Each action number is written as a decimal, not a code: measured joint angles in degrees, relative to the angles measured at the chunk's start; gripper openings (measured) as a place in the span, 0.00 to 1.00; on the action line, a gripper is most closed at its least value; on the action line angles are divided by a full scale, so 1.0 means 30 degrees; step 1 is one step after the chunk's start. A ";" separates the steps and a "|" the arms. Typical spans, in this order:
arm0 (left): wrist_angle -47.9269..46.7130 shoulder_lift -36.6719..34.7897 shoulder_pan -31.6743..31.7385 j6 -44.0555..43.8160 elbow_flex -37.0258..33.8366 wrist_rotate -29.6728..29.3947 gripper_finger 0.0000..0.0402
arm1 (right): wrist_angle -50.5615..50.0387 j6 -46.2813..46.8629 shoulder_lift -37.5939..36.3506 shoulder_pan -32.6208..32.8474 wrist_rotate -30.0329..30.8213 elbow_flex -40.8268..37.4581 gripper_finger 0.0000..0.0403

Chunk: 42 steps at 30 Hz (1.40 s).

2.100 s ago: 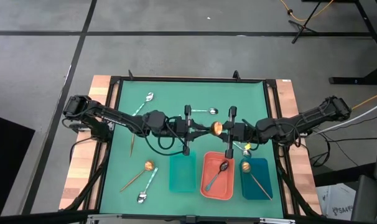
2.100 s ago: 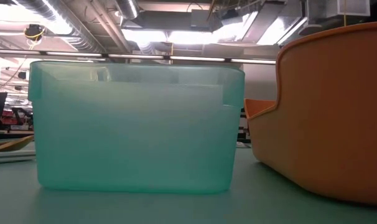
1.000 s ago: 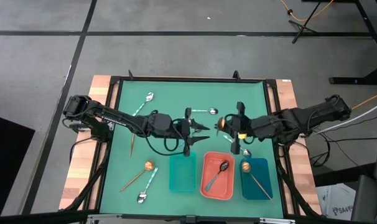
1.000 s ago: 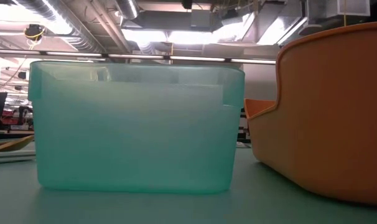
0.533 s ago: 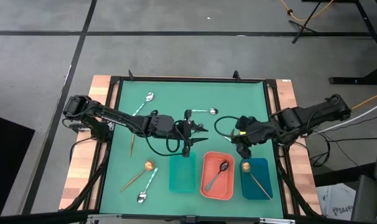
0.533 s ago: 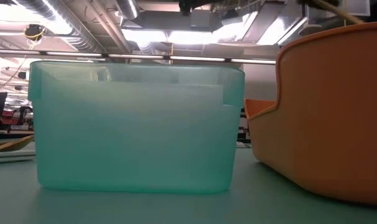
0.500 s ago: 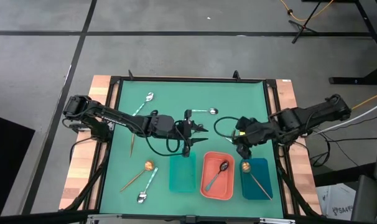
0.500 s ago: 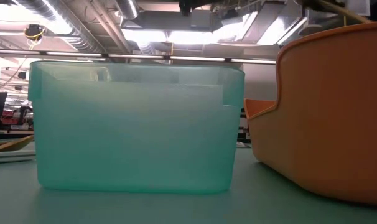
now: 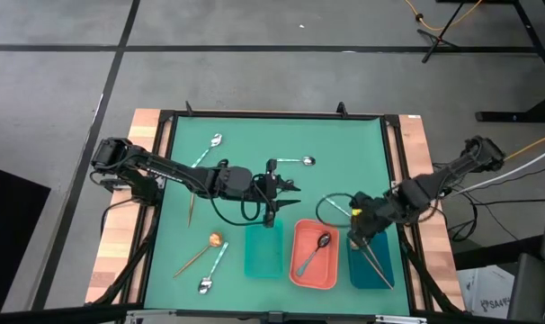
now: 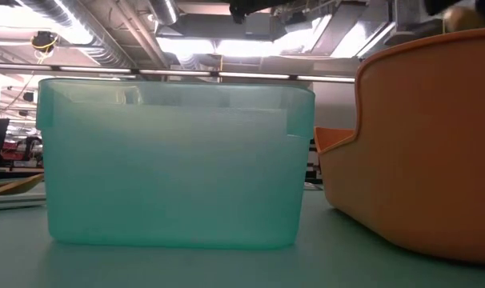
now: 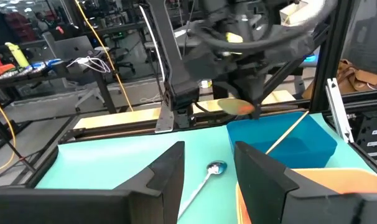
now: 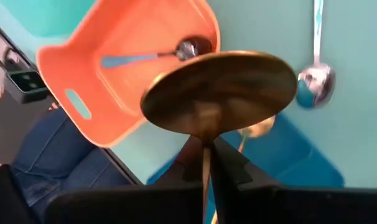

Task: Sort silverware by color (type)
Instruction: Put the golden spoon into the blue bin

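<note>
— Green surface point(image 9: 254, 144), three trays along its near edge. Where's the gold spoon point(image 12: 218, 93)?

— Pinched by its handle in the shut right claw point(image 9: 361, 227), over the dark blue tray point(image 9: 385, 270). Best lowered well inside the walls before release, clear of the spoon already there.

— And the left claw point(image 9: 286, 187)?

— Partly open, empty, mid-surface. Its wrist camera shows the gold bowl above the blue tray; overhead, the arm hides it.
</note>
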 joint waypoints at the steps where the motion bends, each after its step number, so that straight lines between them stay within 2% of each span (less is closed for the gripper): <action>1: 0.0000 0.0000 0.0000 -0.0007 0.0000 0.0005 0.33 | 0.0013 0.0522 0.0000 0.0499 0.0101 -0.0145 0.00; 7: 0.0007 0.0000 0.0000 -0.0015 0.0000 -0.0002 0.33 | 0.0257 0.3919 0.0007 0.3178 0.0579 -0.1399 0.00; 12: 0.0007 0.0000 -0.0003 -0.0029 0.0000 0.0005 0.33 | 0.1532 0.5862 0.0015 0.4330 0.0454 -0.3007 0.00; 20: 0.0015 0.0000 0.0000 -0.0029 0.0000 -0.0002 0.33 | 0.4342 0.6391 0.0015 0.4341 -0.0470 -0.5056 0.00; 30: 0.0015 0.0000 -0.0007 -0.0029 0.0000 0.0005 0.33 | 0.4622 0.6398 0.0015 0.4341 -0.0410 -0.5676 0.00; 42: 0.0015 0.0000 0.0000 -0.0029 -0.0007 0.0005 0.33 | 0.4617 0.6384 0.0015 0.4341 0.0717 -0.5697 0.00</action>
